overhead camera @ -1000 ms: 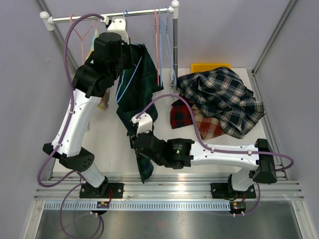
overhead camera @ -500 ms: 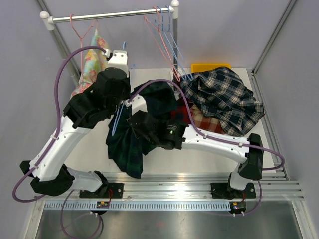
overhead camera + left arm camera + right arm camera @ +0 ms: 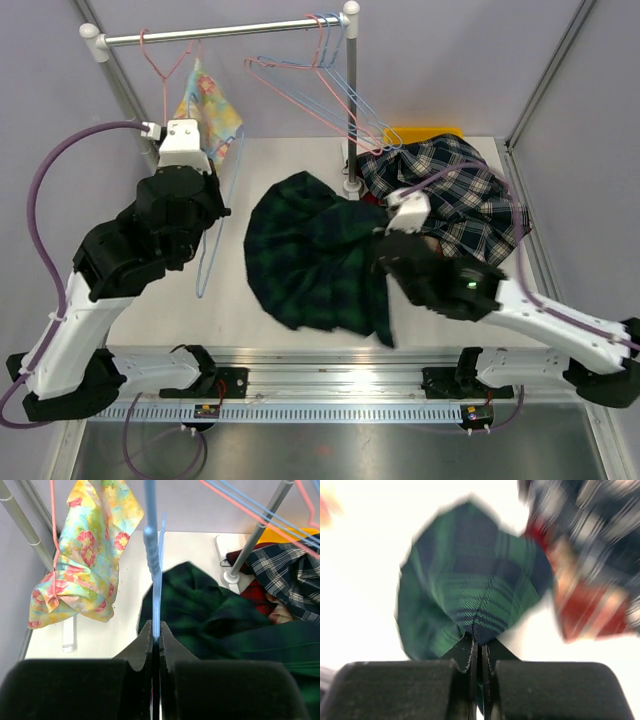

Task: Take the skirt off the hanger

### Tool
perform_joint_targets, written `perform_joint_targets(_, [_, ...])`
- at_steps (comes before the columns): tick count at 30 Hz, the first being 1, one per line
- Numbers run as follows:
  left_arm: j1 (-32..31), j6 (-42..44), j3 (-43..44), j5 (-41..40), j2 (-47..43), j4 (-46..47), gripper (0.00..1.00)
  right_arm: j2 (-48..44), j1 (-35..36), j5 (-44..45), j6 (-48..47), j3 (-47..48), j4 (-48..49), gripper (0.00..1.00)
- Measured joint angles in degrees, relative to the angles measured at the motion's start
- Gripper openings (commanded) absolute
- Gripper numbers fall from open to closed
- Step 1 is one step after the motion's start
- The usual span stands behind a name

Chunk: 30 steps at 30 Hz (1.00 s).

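Note:
The dark green plaid skirt (image 3: 315, 255) hangs in the air over the middle of the table, free of the hanger. My right gripper (image 3: 385, 240) is shut on the skirt's edge, and the cloth (image 3: 470, 580) fans out from its jaws (image 3: 479, 639). The thin blue hanger (image 3: 212, 225) hangs bare at the left, apart from the skirt. My left gripper (image 3: 218, 180) is shut on it. In the left wrist view the hanger's wire (image 3: 151, 545) rises straight out of the closed jaws (image 3: 155, 630), with the skirt (image 3: 210, 615) hanging beyond on the right.
The clothes rail (image 3: 250, 30) carries several pink and blue hangers (image 3: 310, 85), swung out sideways, and a floral garment (image 3: 205, 95). Its right pole (image 3: 350, 100) stands behind the skirt. A pile of plaid skirts (image 3: 470, 195) and a yellow bin (image 3: 420, 132) sit at the back right.
The skirt hung on the blue hanger under the rail. My right gripper pulled it off to the right while my left arm drew the hanger down and left.

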Motion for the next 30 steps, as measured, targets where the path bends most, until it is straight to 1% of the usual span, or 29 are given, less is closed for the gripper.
perform_joint_targets(1, [0.0, -0.1, -0.8, -0.3, 0.1, 0.5, 0.00, -1.2, -0.6, 1.0, -0.6, 1.6, 0.0, 0.00])
perform_joint_targets(3, [0.2, -0.1, -1.7, -0.3, 0.8, 1.0, 0.00, -2.8, -3.3, 4.5, -5.9, 9.7, -0.2, 0.00])
perform_joint_targets(4, [0.5, 0.0, -1.8, -0.3, 1.7, 1.1, 0.00, -2.3, -5.8, 5.8, -9.1, 14.3, -0.5, 0.00])
perform_joint_targets(6, [1.0, 0.3, -1.8, 0.2, 3.6, 1.6, 0.00, -0.6, -11.5, 7.5, -14.6, 22.2, 0.4, 0.00])
perform_joint_targets(9, [2.3, 1.1, -1.8, 1.2, 5.4, 2.3, 0.00, 4.0, -23.1, 6.6, -21.4, 32.2, 0.3, 0.00])
perform_joint_targets(11, [4.0, 1.8, -1.7, 2.4, 5.9, 3.2, 0.00, 7.6, -30.9, 4.8, -24.1, 38.1, -0.5, 0.00])
perform_joint_targets(14, [7.7, 2.9, 0.1, 4.7, 6.8, 3.8, 0.00, 15.5, -40.6, -0.1, -26.6, 48.1, -2.6, 0.00])
perform_joint_targets(16, [10.0, 3.4, 2.8, 6.1, 8.1, 4.6, 0.00, 21.3, -45.0, -3.0, -27.3, 55.6, -4.3, 0.00])
perform_joint_targets(20, [13.8, 5.0, 10.7, 9.1, 13.0, 6.2, 0.00, 36.8, -53.9, -10.8, -26.9, 77.3, -7.8, 0.00])
perform_joint_targets(21, [14.3, 5.4, 12.5, 9.7, 14.3, 6.6, 0.00, 39.8, -55.8, -12.7, -26.1, 81.0, -7.8, 0.00])
perform_joint_targets(23, [15.5, 6.4, 17.6, 11.2, 18.0, 7.4, 0.00, 43.0, -58.7, -16.0, -24.7, 83.7, -7.5, 0.00])
perform_joint_targets(24, [16.0, 7.0, 19.7, 11.8, 19.8, 8.1, 0.00, 43.8, -60.1, -17.7, -23.7, 83.2, -6.9, 0.00])
perform_joint_targets(25, [16.5, 7.5, 21.6, 12.5, 21.5, 8.7, 0.00, 43.8, -61.2, -19.4, -22.9, 81.2, -5.8, 0.06])
perform_joint_targets(26, [17.0, 8.1, 23.3, 13.1, 23.1, 9.5, 0.00, 43.7, -62.2, -21.5, -21.7, 78.8, -4.8, 0.20])
perform_joint_targets(27, [17.4, 8.7, 24.3, 13.6, 24.5, 10.7, 0.00, 43.7, -62.9, -23.7, -20.3, 75.7, -3.4, 0.82])
perform_joint_targets(28, [17.7, 9.2, 24.7, 13.9, 25.4, 11.6, 0.00, 43.8, -63.2, -25.3, -19.3, 73.6, -3.0, 0.95])
perform_joint_targets(30, [18.4, 10.4, 25.2, 14.6, 27.5, 14.0, 0.00, 44.7, -63.3, -29.8, -17.3, 68.7, -2.7, 0.97])
